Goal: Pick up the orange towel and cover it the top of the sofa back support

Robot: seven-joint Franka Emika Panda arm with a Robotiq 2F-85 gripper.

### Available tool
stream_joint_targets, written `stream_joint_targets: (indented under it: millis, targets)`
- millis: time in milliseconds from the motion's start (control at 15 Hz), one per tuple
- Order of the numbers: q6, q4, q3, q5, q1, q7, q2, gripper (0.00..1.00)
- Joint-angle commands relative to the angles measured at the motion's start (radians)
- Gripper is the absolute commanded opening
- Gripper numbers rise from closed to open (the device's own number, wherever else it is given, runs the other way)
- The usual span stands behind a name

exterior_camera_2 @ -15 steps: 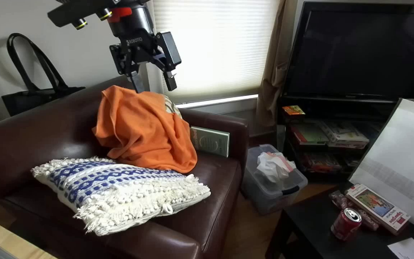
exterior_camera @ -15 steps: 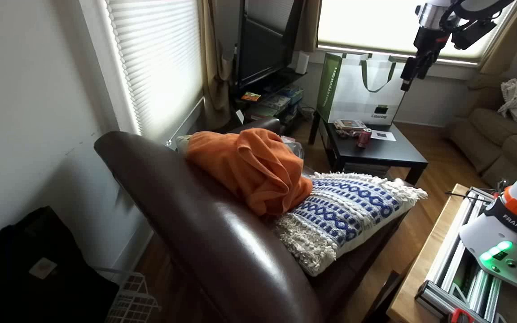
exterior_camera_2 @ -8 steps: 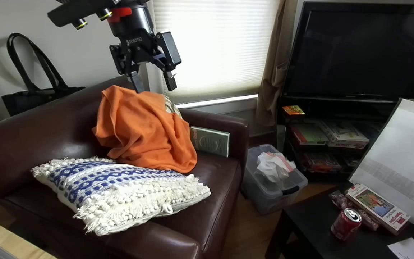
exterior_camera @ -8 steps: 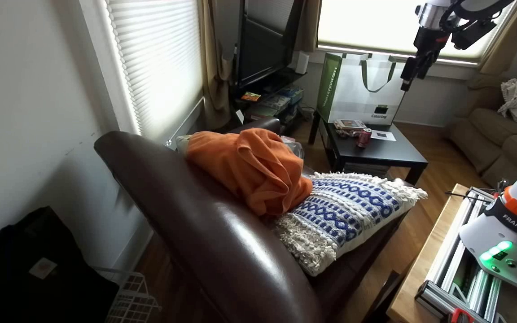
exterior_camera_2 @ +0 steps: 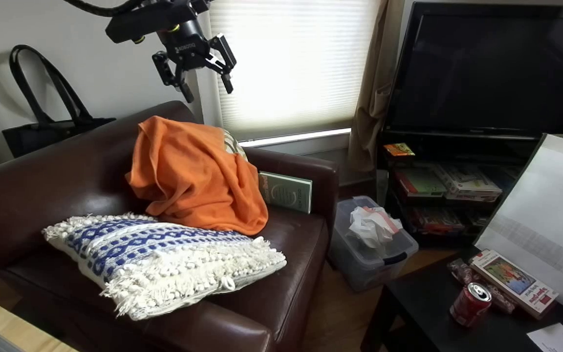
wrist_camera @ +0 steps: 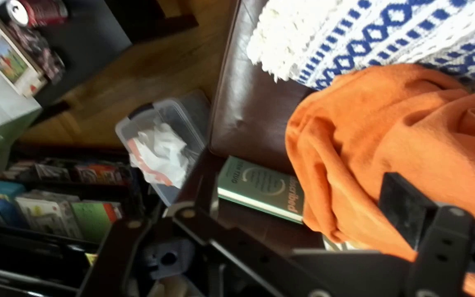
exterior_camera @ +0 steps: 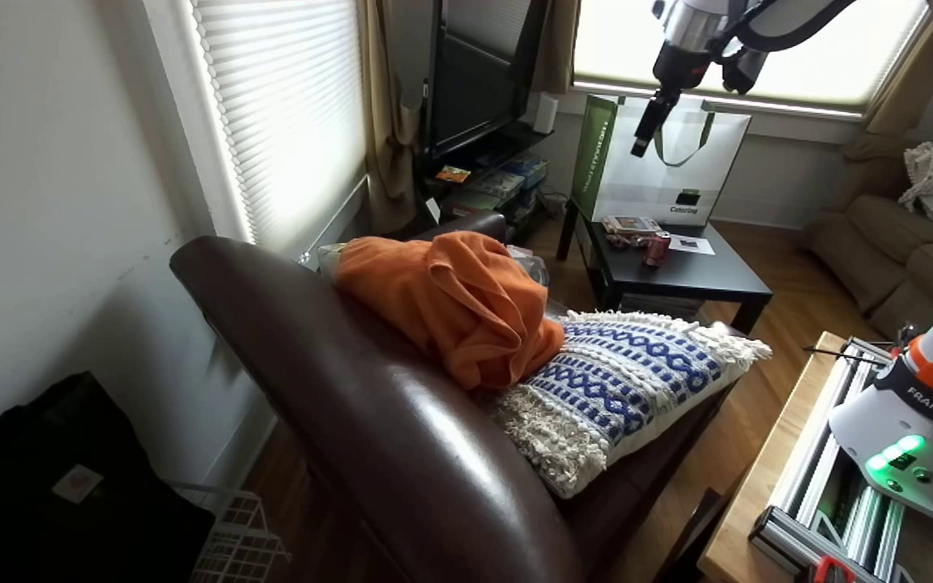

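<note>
1. Brown leather sofa back [exterior_camera_2: 76, 176], far left in an exterior view: drop zone. Cross high, then lower along the top, so as not to drag cloth up the leather.
2. Fringed pillow [exterior_camera_2: 164, 264]: next along, against the front edge of the cloth. Keep out of the pinch; likely to snag.
3. Orange towel [exterior_camera_2: 196, 181]: heaped on the seat [exterior_camera_2: 296, 242] up against the back, not yet lifted, pale patterned item [exterior_camera_2: 235, 145] peeking out behind. Best guess: pinch the raised upper fold nearest the back. Avoid mid-heap, likely to come up as a ball.
4. End effector [exterior_camera_2: 208, 89]: jaws spread wide, nothing held, clear of the cloth. Set across the fold, come straight down, close, lift slowly, check for anything caught underneath.
5. Green book [exterior_camera_2: 286, 191]: just right of the heap. Stay off that side.
6. White wire basket [exterior_camera: 232, 530], behind the back in an exterior view: in no other view. Book hidden there, jaws edge-on with gap unreadable, end effector apparently high and out toward the room, not over the heap. Shift toward the sofa back before descending.
7. Wrist view: book cover printed, one end cut off by the cloth; top of the back out of frame, so judge landing from outside.
</note>
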Motion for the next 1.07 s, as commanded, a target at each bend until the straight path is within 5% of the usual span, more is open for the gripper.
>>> stream_joint_targets:
  millis: [0, 200, 533, 1000]
  targets:
    - [0.067, 0.161, 0.008, 0.12, 0.094, -0.134, 0.245, 1.0]
    - [0.095, 0.288, 0.038, 0.292, 0.136, -0.302, 0.418, 1.0]
    - [0.011, 0.543, 0.162, 0.474, 0.089, -0.606, 0.642, 1.0]
    - [-0.261, 0.659, 0.255, 0.453, 0.099, -0.779, 0.751, 1.0]
